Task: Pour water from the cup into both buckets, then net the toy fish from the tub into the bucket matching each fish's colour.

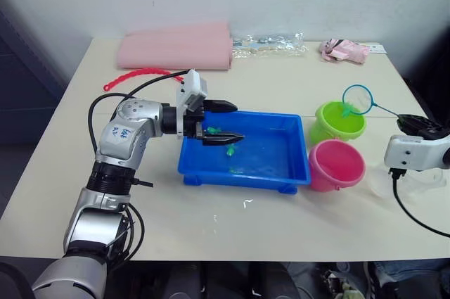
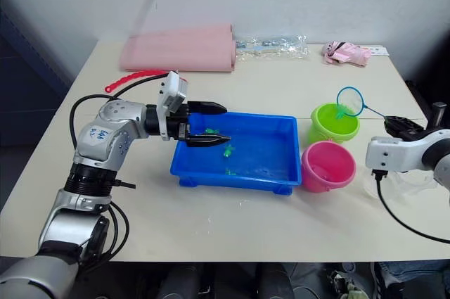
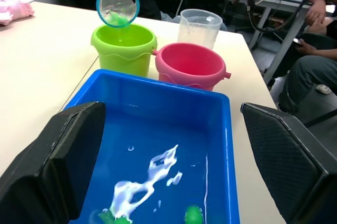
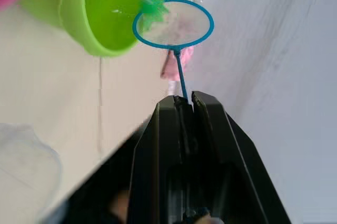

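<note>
- Above the far rim of the lime green plastic bucket (image 1: 340,121) hangs the blue-rimmed mesh net (image 1: 358,98); you hold a small green toy fish (image 4: 153,5) in it, thin handle running back to your right gripper (image 4: 185,101), clamped on it.
- Your left gripper (image 1: 226,122) gapes wide over the blue tub (image 1: 245,176), well apart from that bucket.
</note>
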Controlling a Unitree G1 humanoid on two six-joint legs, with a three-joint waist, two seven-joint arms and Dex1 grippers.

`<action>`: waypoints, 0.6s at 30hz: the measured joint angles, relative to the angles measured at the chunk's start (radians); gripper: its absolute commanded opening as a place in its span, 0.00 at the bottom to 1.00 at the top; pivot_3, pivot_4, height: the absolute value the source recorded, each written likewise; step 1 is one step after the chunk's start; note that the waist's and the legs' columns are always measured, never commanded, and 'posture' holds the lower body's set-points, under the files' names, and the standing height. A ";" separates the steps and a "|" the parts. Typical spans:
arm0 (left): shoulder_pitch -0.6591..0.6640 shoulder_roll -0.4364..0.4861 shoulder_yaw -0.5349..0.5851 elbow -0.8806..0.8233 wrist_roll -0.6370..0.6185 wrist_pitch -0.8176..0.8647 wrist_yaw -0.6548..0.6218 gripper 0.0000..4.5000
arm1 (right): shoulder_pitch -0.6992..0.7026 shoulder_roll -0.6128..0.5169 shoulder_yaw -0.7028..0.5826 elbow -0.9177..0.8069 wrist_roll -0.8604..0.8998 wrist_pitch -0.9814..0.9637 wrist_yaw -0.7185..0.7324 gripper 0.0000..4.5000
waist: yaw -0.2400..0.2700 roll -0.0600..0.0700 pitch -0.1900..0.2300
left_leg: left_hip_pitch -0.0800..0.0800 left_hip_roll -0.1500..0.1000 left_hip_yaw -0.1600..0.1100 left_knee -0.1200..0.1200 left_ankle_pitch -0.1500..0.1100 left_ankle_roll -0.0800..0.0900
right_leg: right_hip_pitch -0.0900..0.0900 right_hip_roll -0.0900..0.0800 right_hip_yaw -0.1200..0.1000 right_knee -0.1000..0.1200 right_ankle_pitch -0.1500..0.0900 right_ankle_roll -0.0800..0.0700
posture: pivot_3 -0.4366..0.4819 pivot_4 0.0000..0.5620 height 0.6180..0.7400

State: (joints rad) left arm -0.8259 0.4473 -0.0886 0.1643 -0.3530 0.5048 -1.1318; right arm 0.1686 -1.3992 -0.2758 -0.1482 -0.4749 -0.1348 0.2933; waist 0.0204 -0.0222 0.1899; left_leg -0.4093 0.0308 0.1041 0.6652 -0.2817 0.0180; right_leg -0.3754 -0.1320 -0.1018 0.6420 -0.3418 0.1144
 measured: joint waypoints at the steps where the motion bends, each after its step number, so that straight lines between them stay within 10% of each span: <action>1: 0.000 0.001 0.000 0.000 0.000 0.001 0.005 0.99 | -0.023 0.000 0.002 0.018 -0.039 -0.037 -0.019 0.00 | 0.000 0.000 0.000 | 0.000 0.000 0.000 0.000 0.000 0.000 | 0.000 0.000 0.000 0.000 0.000 0.000 | 0.48 0.27 0.98; 18: 0.126 0.269 -0.062 0.008 0.087 -0.185 -0.218 0.99 | -0.245 0.295 -0.027 -0.292 0.754 0.358 0.468 0.00 | -0.002 0.001 0.000 | 0.001 0.000 -0.001 0.000 -0.001 0.001 | 0.002 0.000 -0.001 0.001 0.000 -0.001 | 0.48 0.27 0.98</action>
State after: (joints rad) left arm -0.7002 0.7162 -0.1507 0.1724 -0.2661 0.3196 -1.3497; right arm -0.0765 -1.1045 -0.3032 -0.4399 0.2787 0.2235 0.7609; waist 0.0187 -0.0212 0.1901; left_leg -0.4078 0.0310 0.1034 0.6653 -0.2824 0.0192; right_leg -0.3736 -0.1318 -0.1025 0.6430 -0.3420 0.1138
